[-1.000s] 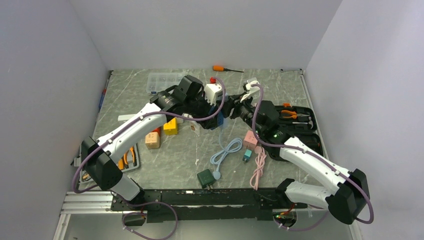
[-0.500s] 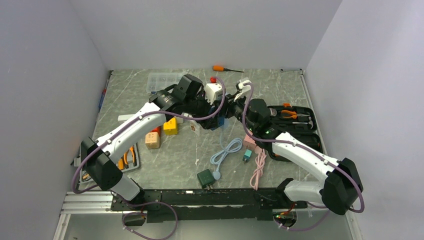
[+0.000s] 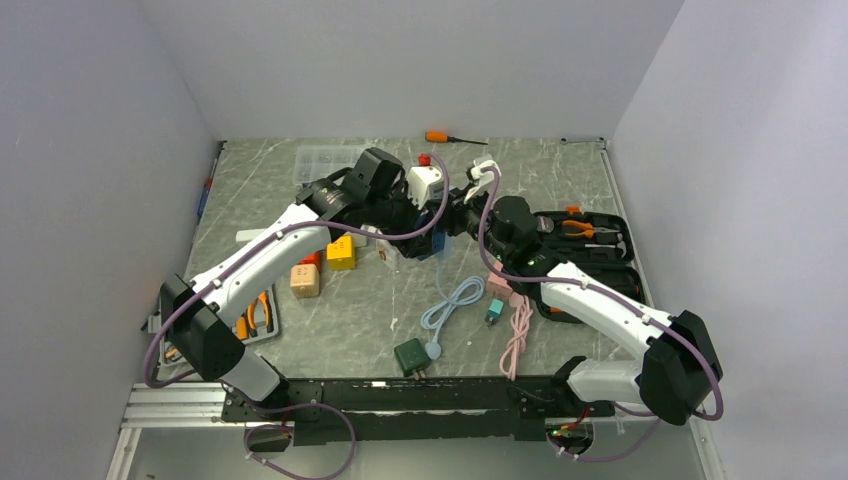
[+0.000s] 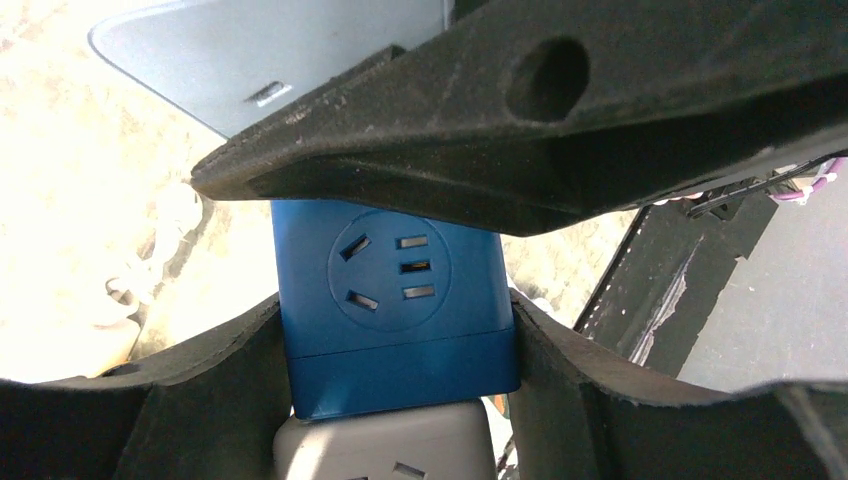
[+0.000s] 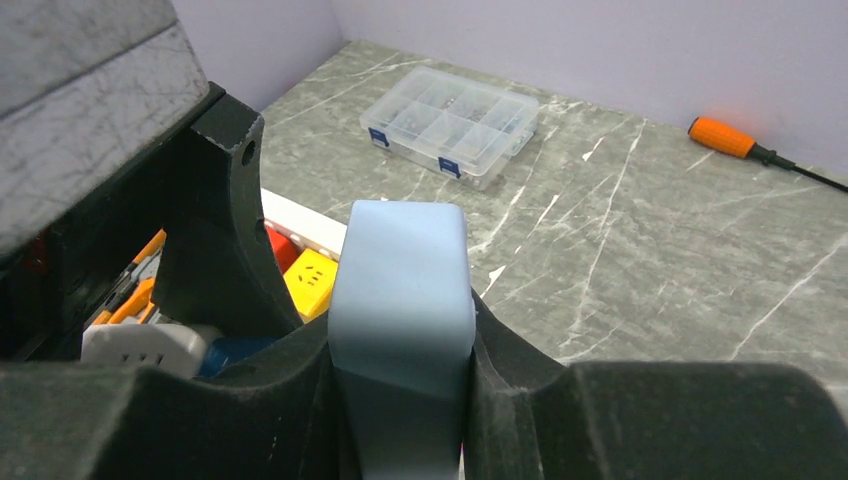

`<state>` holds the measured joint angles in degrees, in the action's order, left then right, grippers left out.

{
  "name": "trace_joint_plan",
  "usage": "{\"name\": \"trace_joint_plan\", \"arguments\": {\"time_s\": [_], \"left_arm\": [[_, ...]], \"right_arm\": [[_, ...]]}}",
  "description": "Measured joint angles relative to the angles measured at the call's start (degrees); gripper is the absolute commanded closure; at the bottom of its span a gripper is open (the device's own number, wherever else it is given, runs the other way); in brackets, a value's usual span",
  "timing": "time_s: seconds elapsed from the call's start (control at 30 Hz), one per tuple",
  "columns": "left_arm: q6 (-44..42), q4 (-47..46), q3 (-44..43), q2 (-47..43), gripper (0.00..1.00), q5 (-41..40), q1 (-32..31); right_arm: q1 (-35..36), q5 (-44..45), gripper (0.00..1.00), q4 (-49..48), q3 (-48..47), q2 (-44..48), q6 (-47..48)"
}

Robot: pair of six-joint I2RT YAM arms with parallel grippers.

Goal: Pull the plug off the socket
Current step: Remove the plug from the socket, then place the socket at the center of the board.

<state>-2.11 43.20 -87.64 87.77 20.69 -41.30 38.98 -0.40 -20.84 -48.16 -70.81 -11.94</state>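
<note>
Blue is the plug, and the left gripper (image 4: 395, 355) is clamped on its two sides, probably so it cannot slide when it gets pulled. A grey block (image 4: 385, 445) sits right under it. The pale blue socket (image 5: 400, 280) is squeezed tight in the right gripper (image 5: 400, 340), which presses on both its sides. Both grippers meet above the back middle of the counter (image 3: 340, 320), with plug and socket between them. I cannot see where the plug goes in. One thing in each gripper lets them tug apart.
</note>
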Motion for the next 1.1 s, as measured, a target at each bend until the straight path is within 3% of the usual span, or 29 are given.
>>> {"name": "trace_joint_plan", "arguments": {"time_s": [0.33,0.57,0.8,1.0,1.1], "left_arm": [[-3.0,-0.3,0.3,-0.5,1.00,-0.7,1.1],[-4.3,2.3,1.2,-6.2,1.00,-0.5,3.7],[-4.7,2.3,1.2,-8.5,1.00,0.7,4.2],[-7.6,7.3,-2.4,-5.2,1.00,0.3,4.5],[-9.8,9.9,-4.6,-4.1,1.00,0.5,6.0]], "right_arm": [[-0.6,-0.4,1.00,-1.6,-1.0,-2.3,3.0],[-8.9,3.1,1.00,0.0,1.7,-5.4,5.7],[-10.9,0.6,1.00,0.2,1.9,-9.2,4.9],[-13.1,-4.8,1.00,0.7,-4.2,-20.6,1.2],[-15.1,-6.3,0.94,2.5,-8.9,-27.1,-1.0]]}}
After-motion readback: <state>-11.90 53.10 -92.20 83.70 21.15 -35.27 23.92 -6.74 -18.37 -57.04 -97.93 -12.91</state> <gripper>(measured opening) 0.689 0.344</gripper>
